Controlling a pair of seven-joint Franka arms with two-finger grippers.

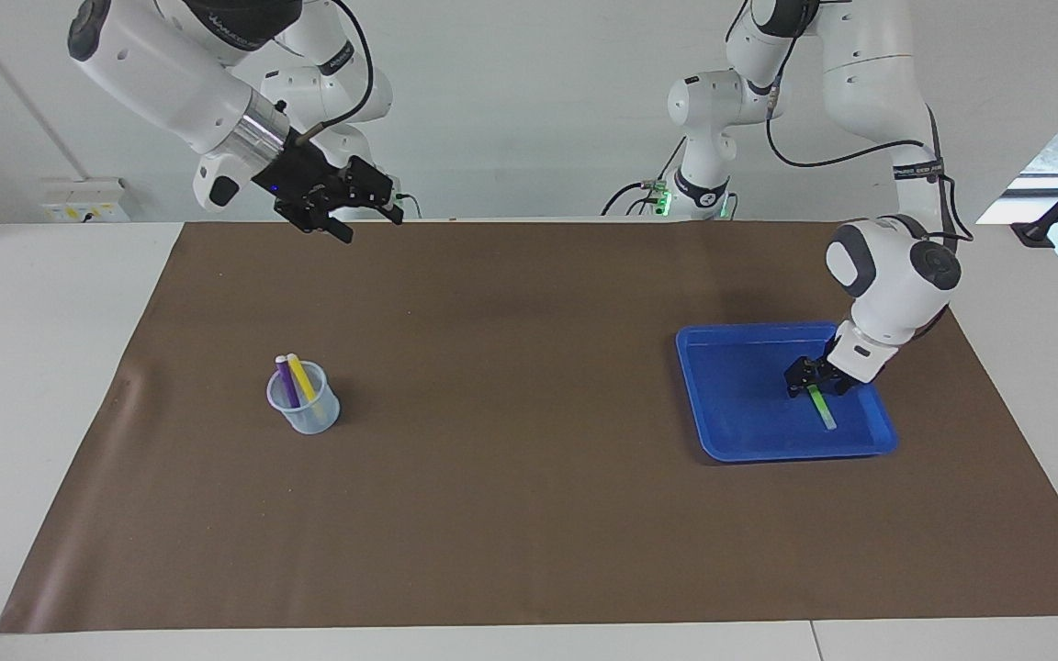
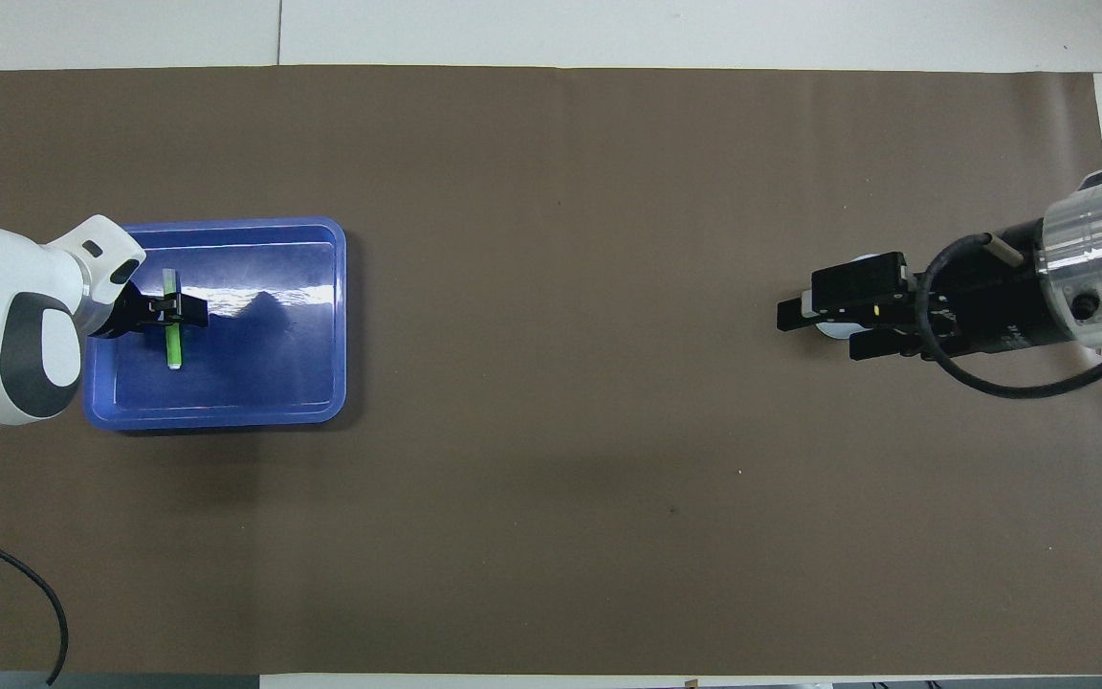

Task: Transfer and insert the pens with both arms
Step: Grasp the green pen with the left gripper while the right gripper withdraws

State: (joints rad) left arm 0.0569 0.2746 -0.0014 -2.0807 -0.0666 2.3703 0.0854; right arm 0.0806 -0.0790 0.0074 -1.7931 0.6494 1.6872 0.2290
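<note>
The light green pen (image 1: 821,408) lies in the blue tray (image 1: 740,404) at the left arm's end of the table. My left gripper (image 1: 814,384) is down in the tray, open, with a finger on either side of the pen's middle. The overhead view shows the same: gripper (image 2: 171,313), pen (image 2: 173,349), tray (image 2: 264,364). The purple pen (image 1: 286,378) and yellow pen (image 1: 303,378) stand in a clear cup (image 1: 304,408). My right gripper (image 1: 368,220) is open, empty and raised high. In the overhead view it (image 2: 814,330) covers most of the cup (image 2: 830,331) and hides both pens.
A brown mat (image 1: 529,459) covers the table, with white table surface (image 1: 33,367) showing at both ends. The cup stands alone at the right arm's end.
</note>
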